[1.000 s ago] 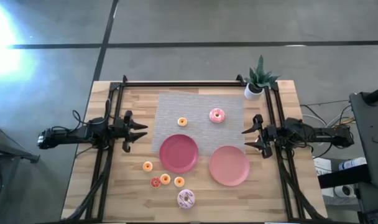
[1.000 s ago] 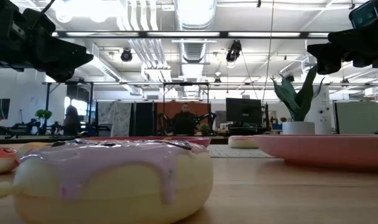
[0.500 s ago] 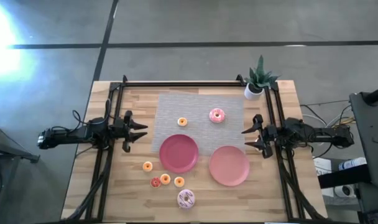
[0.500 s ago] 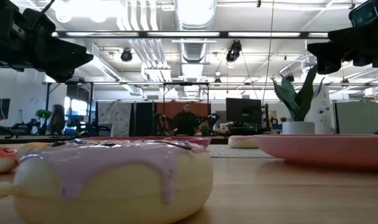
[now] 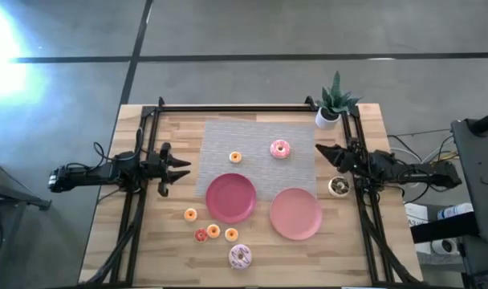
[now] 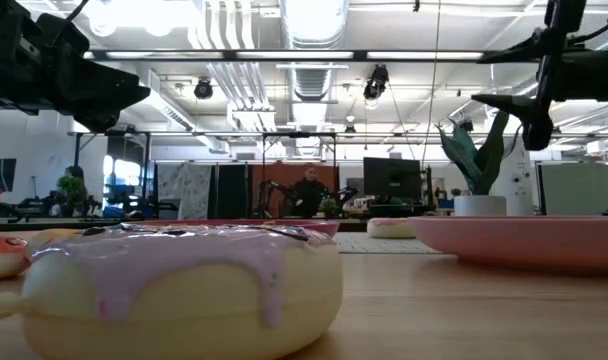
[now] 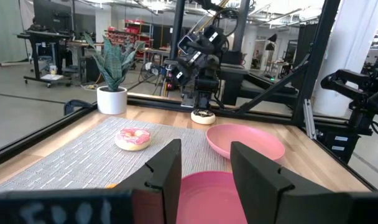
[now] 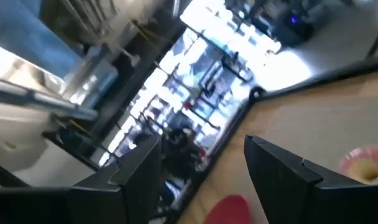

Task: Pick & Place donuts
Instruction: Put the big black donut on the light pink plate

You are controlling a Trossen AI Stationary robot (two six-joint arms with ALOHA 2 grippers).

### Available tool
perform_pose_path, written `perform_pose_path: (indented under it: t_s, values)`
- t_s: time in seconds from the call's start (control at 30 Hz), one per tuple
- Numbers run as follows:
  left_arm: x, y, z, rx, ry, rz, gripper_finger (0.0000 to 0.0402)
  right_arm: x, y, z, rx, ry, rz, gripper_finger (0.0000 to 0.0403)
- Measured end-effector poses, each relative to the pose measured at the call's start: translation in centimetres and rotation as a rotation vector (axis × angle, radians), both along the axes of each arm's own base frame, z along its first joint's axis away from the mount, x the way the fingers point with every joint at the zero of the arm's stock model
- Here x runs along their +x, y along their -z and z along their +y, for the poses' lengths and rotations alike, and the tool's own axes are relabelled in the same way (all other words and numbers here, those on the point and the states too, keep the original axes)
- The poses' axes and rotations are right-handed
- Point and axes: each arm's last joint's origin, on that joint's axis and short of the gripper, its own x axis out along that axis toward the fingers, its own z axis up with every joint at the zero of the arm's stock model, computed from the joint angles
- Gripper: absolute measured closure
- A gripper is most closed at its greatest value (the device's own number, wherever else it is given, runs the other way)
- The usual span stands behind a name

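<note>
Toy ring donuts are sitting around the darker pink plate (image 5: 230, 197): a pink-iced donut (image 5: 280, 148) and a tiny orange donut (image 5: 235, 157) lying on the woven grey mat (image 5: 220, 136) behind it, small orange and red ones (image 5: 213, 231) clustering on the wooden table (image 5: 107, 241) in front of it, and a pale sprinkled donut (image 5: 241, 256) lying nearest the front edge. The left gripper (image 5: 176, 169) is hovering off the plate's left with jaws partly open, apart from every donut. The right gripper (image 5: 323, 150) is hanging beyond the lighter pink plate (image 5: 295, 213), jaws parted and empty, beside a brown-iced donut (image 5: 338, 186).
</note>
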Motion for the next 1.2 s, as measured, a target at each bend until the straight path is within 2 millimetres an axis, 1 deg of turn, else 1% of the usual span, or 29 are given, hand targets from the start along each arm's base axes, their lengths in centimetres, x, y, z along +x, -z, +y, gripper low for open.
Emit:
perform_pose_path:
  t_s: [0.13,0.23,0.3,0.37,0.5,0.57,0.63,0.7,0.77,0.87,0.93,1.0,1.1,1.2]
  values:
    - [0.0,0.0,0.0,0.0,0.0,0.0,0.0289,-0.3,-1.8,-0.2,-0.037,0.089,-0.171,0.0181]
    - [0.0,0.0,0.0,0.0,0.001,0.001,0.0289,-0.6,-2.7,-0.2,-0.021,0.083,-0.28,0.0181]
    - [0.0,0.0,0.0,0.0,0.001,0.001,0.0289,-0.5,-2.8,-0.2,0.009,0.072,-0.298,0.0181]
    - [0.0,0.0,0.0,0.0,0.001,0.001,0.0289,-0.2,-2.4,-0.2,0.059,0.052,-0.279,0.0181]
    - [0.0,0.0,0.0,0.0,0.001,0.001,0.0289,0.9,-1.5,0.1,0.13,-0.069,-0.193,0.0181]
    - [0.0,0.0,0.0,0.0,0.001,0.001,0.0289,1.7,-1.6,0.2,0.15,-0.102,-0.091,0.0181]
    - [0.0,0.0,0.0,0.0,0.001,0.001,0.0289,2.5,-2.2,0.3,0.148,-0.114,0.062,0.0181]
    - [0.0,0.0,0.0,0.0,0.001,0.002,0.0289,3.4,-3.1,0.4,0.126,-0.131,0.265,0.0181]
    - [0.0,0.0,0.0,0.0,0.0,0.002,0.0289,4.0,-3.7,0.4,0.114,-0.146,0.506,0.0181]
    - [0.0,0.0,0.0,0.0,-0.001,0.002,0.0289,4.5,-4.4,0.4,0.109,-0.154,0.87,0.0181]
    - [0.0,0.0,0.0,0.0,-0.001,0.002,0.0289,4.8,-5.1,0.3,0.106,-0.166,1.057,0.0181]
    - [0.0,0.0,0.0,0.0,-0.001,0.002,0.0289,5.0,-5.3,0.2,0.117,-0.192,1.239,0.0181]
    - [0.0,0.0,0.0,0.0,-0.001,0.002,0.0289,5.9,-5.5,0.0,0.11,-0.248,1.435,0.0181]
    - [0.0,0.0,0.0,0.0,-0.001,0.002,0.0289,7.0,-4.7,0.0,0.113,-0.307,1.601,0.0181]
